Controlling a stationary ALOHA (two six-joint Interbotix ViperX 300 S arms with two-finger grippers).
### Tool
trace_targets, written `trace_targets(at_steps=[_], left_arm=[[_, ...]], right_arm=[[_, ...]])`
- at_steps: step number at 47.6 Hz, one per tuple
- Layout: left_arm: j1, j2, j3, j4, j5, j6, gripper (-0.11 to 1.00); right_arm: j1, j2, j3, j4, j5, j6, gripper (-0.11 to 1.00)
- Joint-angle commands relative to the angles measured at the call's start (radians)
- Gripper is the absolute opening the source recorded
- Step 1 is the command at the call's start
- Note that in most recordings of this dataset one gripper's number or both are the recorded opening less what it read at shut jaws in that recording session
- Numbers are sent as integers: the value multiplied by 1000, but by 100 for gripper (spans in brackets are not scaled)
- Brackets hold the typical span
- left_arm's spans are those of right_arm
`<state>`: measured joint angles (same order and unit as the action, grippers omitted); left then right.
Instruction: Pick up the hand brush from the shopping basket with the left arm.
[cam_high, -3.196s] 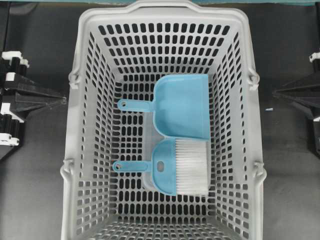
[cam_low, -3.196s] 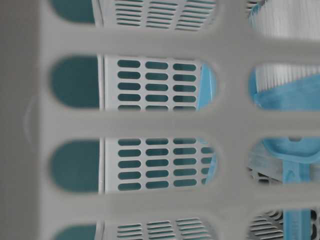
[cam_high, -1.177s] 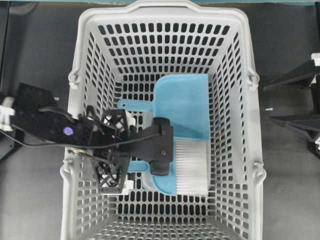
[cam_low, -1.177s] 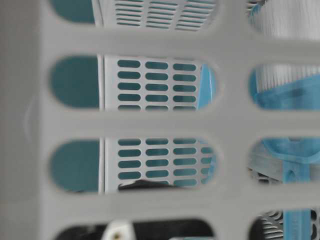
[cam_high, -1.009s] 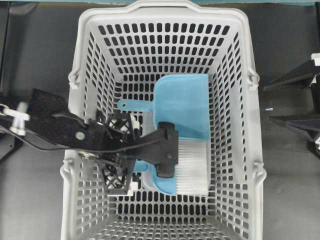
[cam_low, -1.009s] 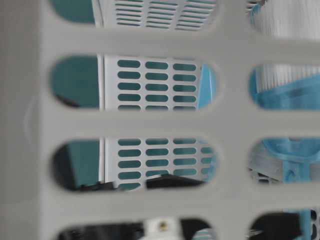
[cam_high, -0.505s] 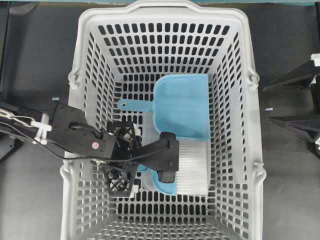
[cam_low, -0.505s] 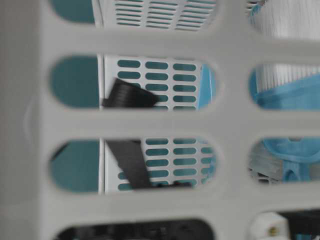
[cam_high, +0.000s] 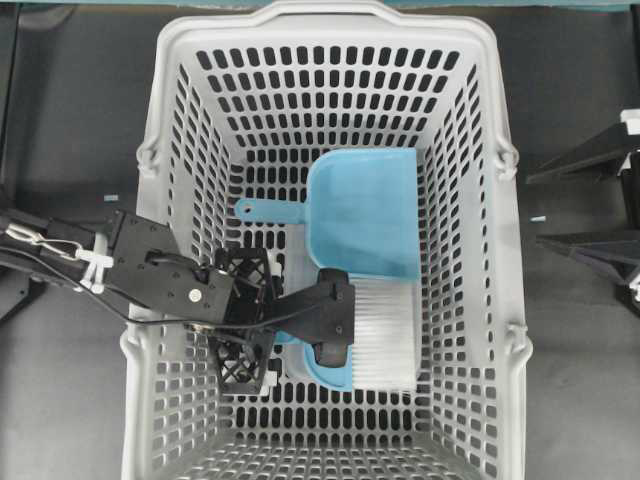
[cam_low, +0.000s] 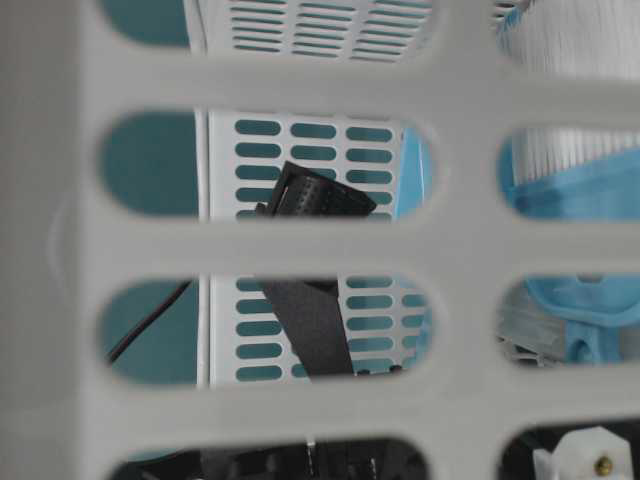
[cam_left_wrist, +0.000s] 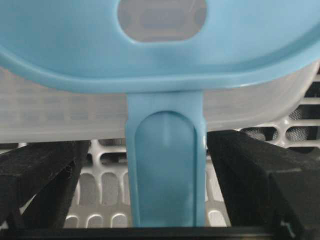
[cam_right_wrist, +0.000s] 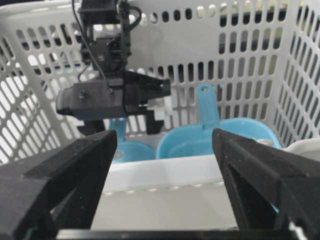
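The light-blue hand brush lies flat on the floor of the grey shopping basket, white bristles to the right and thin handle pointing left. The left arm reaches over the basket's left rim. Its gripper is down inside and open, one lattice finger on each side of the handle. In the left wrist view the left black finger stands apart from the handle, with the right finger's tip right at the handle's edge. The right gripper hangs open and empty outside the basket's right wall.
A light-blue dustpan lies just behind the brush, its handle pointing left too. A clear plastic piece sits under the brush head. The slotted basket walls close in on all sides. The right wrist view faces the basket rim.
The left arm came in from the left, over the rim, and sank into the basket until its open fingers straddled the brush handle. Brush and dustpan have not moved.
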<state>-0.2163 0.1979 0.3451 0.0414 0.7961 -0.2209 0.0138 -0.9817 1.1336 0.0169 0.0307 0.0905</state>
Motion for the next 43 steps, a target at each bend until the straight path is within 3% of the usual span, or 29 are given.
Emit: trace_targets(at_steps=[1, 6, 15, 31, 43], left_arm=[[-3, -6, -6, 3, -5, -5, 89], [-6, -9, -5, 3, -5, -3, 75], [-12, -21, -3, 3, -9, 15, 21], [-15, -41, -14, 3, -11, 32, 22], [-17, -132, -121, 5, 63, 31, 22]], right_arm=[[2, 5, -5, 5, -9, 0, 74], [2, 6, -3, 6, -9, 2, 74], [2, 5, -3, 6, -11, 3, 74], [3, 6, 5, 6, -11, 21, 74], [3, 5, 6, 6, -9, 21, 74]])
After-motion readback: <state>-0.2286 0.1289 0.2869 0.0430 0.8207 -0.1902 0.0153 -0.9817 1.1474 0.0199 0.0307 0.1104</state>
